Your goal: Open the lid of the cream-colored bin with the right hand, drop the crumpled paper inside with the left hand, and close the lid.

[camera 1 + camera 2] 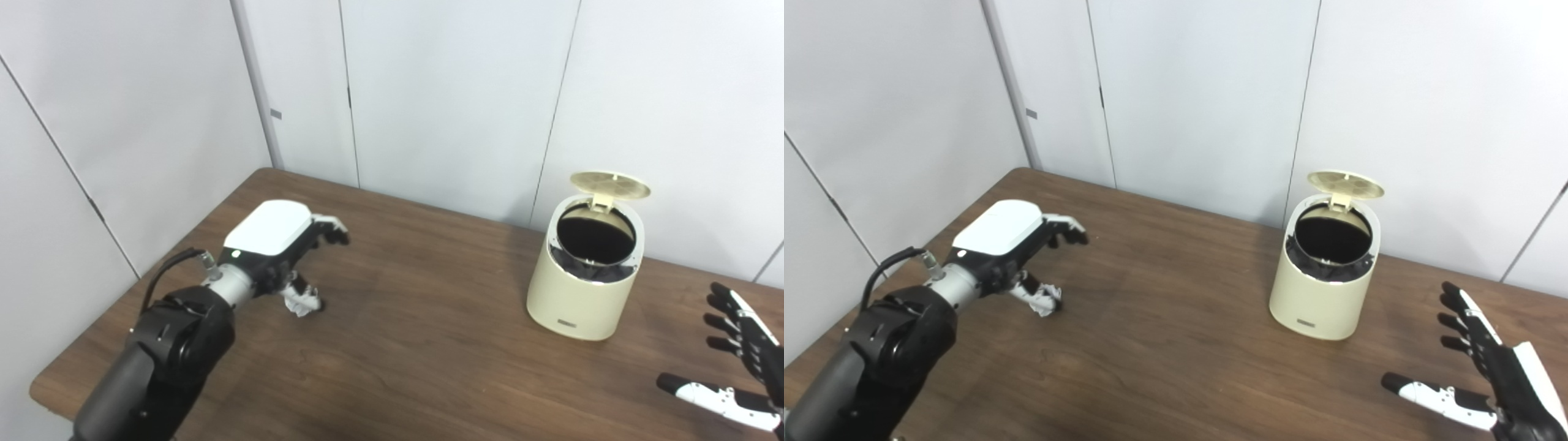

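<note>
The cream-colored bin stands upright on the right part of the table, its round lid tipped up at the back and its dark inside showing. The small white crumpled paper lies on the table at the left. My left hand hovers right over it, fingers spread forward, and its thumb reaches down to the paper; whether it touches I cannot tell. My right hand is open and empty, fingers apart, near the front right, well clear of the bin.
The brown wooden table is bounded by white wall panels at the back and left. Its left corner and front-left edge lie close to my left arm. Bare tabletop lies between the paper and the bin.
</note>
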`<state>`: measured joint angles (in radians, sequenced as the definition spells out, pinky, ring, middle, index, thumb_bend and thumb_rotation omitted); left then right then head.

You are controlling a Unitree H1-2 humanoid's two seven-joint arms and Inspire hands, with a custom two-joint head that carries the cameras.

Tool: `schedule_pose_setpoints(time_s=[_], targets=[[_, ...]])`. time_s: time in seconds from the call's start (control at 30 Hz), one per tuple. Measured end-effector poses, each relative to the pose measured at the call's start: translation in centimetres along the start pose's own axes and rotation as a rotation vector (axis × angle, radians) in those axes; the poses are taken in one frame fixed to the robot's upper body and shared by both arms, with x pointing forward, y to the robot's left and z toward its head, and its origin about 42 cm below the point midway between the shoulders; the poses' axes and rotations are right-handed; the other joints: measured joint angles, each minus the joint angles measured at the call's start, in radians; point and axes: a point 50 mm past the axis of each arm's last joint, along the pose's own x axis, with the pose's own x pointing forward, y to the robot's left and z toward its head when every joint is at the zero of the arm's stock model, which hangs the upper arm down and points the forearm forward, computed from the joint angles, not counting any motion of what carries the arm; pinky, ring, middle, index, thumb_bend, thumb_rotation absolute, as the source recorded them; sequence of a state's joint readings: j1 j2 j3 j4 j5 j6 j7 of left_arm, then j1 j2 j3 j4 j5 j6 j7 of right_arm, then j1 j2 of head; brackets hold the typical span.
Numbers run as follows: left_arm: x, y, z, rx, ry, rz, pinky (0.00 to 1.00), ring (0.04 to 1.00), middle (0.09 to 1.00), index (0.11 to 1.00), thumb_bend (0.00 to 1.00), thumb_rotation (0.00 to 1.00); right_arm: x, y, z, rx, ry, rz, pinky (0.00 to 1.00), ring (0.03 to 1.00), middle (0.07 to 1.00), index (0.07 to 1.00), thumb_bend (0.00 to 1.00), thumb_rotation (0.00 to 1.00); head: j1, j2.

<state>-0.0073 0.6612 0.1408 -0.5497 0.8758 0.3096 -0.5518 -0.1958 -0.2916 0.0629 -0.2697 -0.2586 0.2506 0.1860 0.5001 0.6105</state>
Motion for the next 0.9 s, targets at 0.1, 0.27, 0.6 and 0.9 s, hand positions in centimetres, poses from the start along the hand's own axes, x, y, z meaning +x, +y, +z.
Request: schedule_pose_setpoints(time_s=[0.1, 0.27, 0.6, 0.9], targets=[[0.1, -1.5, -1.2, 0.01, 0.058, -0.055, 0.62, 0.741, 0.772, 0.744, 0.91, 0.0, 0.1, 0.0, 0.1, 0.001, -0.008, -0.001, 0.79, 0.874, 0.93, 0.943, 0.79, 0.31, 0.0, 0.0], [0.1, -2.0, -1.7, 0.024, 0.105, -0.09, 0.63, 0.751, 0.787, 0.768, 0.9, 0.0, 0.3, 0.1, -0.3, 0.01, -0.003, 0.005, 0.78, 0.866, 0.933, 0.942, 0.8, 0.3, -0.003, 0.006], [0.9, -3.0, -2.7, 0.012, 0.143, -0.148, 0.62, 0.741, 0.779, 0.777, 0.9, 0.0, 0.3, 0.0, -0.1, -0.004, -0.006, 0.003, 0.77, 0.873, 0.928, 0.935, 0.83, 0.31, -0.009, 0.015], [1.6, -3.9, -3.3, 0.012, 0.111, -0.105, 0.63, 0.727, 0.769, 0.76, 0.88, 0.01, 0.3, 0.0, 0.1, -0.011, -0.011, -0.001, 0.78, 0.879, 0.925, 0.935, 0.84, 0.35, -0.014, 0.018]])
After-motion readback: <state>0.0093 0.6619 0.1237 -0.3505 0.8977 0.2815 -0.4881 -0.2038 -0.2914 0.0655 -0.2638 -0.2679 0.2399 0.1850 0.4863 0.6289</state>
